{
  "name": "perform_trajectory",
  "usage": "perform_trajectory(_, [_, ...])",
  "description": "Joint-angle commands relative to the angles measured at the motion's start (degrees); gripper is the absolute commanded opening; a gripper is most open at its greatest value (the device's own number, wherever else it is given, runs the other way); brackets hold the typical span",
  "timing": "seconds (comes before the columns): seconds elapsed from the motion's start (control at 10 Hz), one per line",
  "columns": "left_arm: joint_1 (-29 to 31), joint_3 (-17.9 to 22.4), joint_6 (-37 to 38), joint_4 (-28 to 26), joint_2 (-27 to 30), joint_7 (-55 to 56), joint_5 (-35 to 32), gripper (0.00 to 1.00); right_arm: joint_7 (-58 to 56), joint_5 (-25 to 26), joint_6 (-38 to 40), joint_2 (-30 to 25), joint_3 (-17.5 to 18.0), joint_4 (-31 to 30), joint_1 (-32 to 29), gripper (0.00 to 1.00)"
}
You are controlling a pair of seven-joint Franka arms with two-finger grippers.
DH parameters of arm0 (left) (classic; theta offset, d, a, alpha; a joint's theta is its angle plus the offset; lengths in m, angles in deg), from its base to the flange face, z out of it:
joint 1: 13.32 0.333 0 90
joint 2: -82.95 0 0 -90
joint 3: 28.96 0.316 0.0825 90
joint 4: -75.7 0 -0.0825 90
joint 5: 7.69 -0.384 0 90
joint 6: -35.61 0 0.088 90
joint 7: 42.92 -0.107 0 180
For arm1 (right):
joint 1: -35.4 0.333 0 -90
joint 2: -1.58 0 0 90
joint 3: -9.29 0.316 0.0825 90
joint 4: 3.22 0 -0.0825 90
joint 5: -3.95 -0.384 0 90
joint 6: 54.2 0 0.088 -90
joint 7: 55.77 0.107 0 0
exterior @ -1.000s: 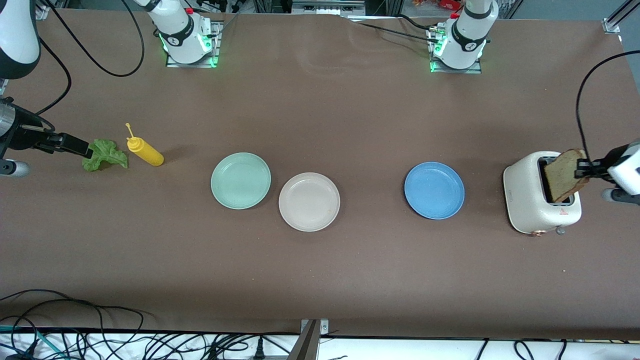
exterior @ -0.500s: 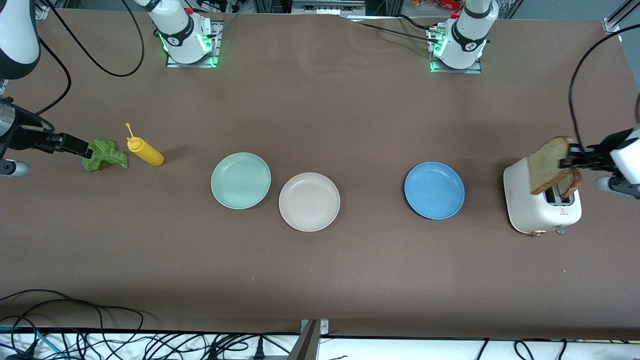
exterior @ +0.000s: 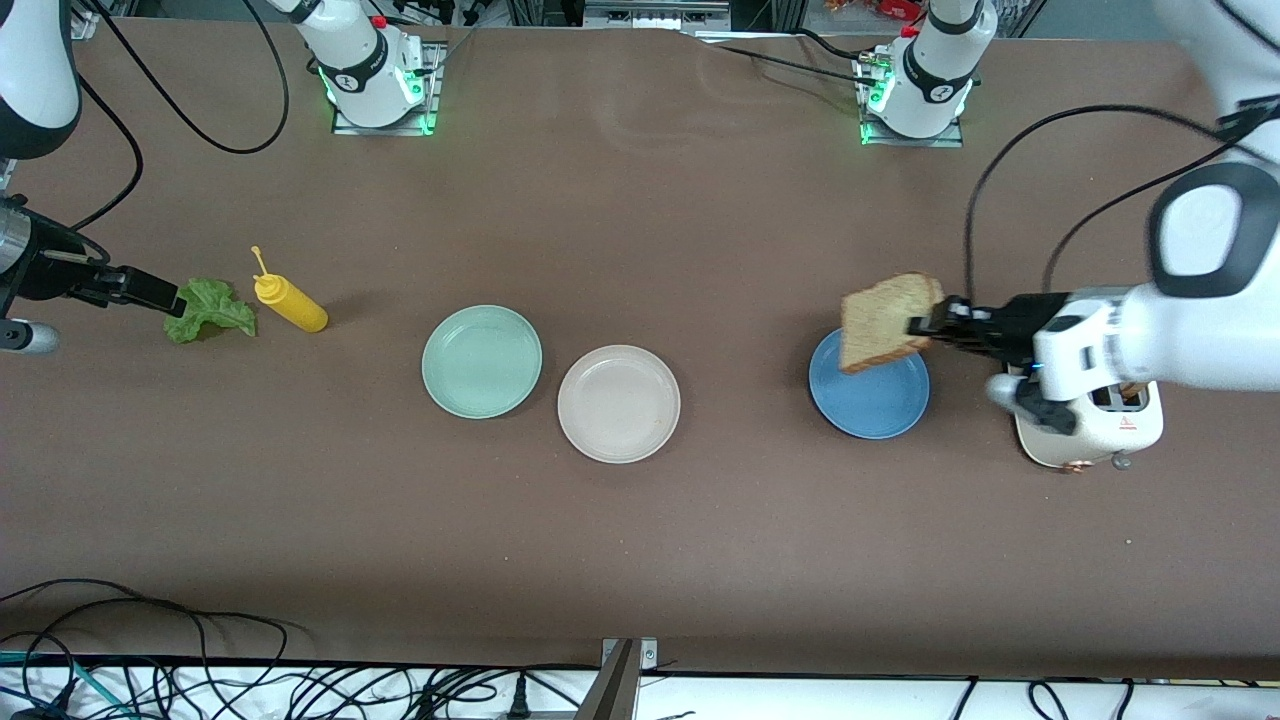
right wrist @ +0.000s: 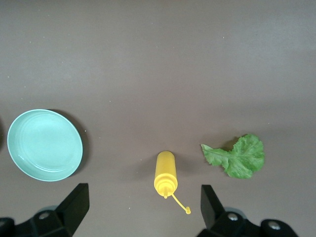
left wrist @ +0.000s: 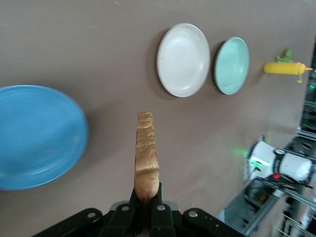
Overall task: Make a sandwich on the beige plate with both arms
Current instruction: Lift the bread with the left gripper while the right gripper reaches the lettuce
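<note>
Toaster [exterior: 1095, 428] at the left arm's end of the table, mostly covered by that arm; contents not readable. Blue plate [exterior: 868, 390], beige plate [exterior: 618, 403] and mint-green plate [exterior: 481, 361] lie in a row, all bare. Left gripper [exterior: 918, 325] is clamped on one edge of a light-tan bread slice [exterior: 885, 322], holding it on edge over the blue plate's rim. Right gripper [right wrist: 143, 205] hangs spread wide, holding nothing, over the yellow squeeze bottle [exterior: 289, 303] beside the ruffled lettuce leaf [exterior: 209, 309].
</note>
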Motion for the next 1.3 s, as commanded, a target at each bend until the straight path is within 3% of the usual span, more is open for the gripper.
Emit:
perform_trajectory(0.0, [-5.1, 0.7, -4.6, 2.0, -3.2, 1.0, 6.6, 0.00, -0.5, -0.9, -0.2, -0.3, -0.2, -0.1, -0.9, 1.00])
perform_trajectory(0.2, [-10.3, 0.7, -12.1, 2.0, -5.5, 1.2, 14.9, 0.00, -0.6, -0.8, -0.1, -0.3, -0.3, 0.0, -2.0, 1.00])
perform_trajectory(0.6, [-17.4, 0.7, -21.9, 2.0, -11.4, 3.9, 17.2, 0.00, -2.4, -0.1, -0.1, 2.2, -0.3, 0.0, -8.2, 1.00])
perform_trajectory(0.7, [-18.7, 0.7, -24.4, 2.0, -13.2, 5.6, 20.8, 0.00, -5.0, 0.1, -0.3, 3.3, -0.3, -0.3, -9.4, 1.00])
perform_trajectory(0.9, [-21.7, 0.8, -30.2, 1.9, -15.1, 5.8, 22.6, 0.00, -8.4, 4.7, -2.0, 6.8, -0.5, -0.7, -10.2, 1.00])
perform_trajectory(1.0, [-22.9, 0.7, -32.9, 1.9, -16.5, 5.8, 22.7, 0.00, -10.5, 7.2, -2.7, 7.8, -0.5, -2.0, -10.1, 1.00])
perform_trajectory(1.2, [-24.3, 0.7, -36.4, 1.9, -18.5, 5.8, 26.1, 0.00, -11.3, 6.8, -6.5, 7.7, -0.6, -9.3, -10.8, 1.00])
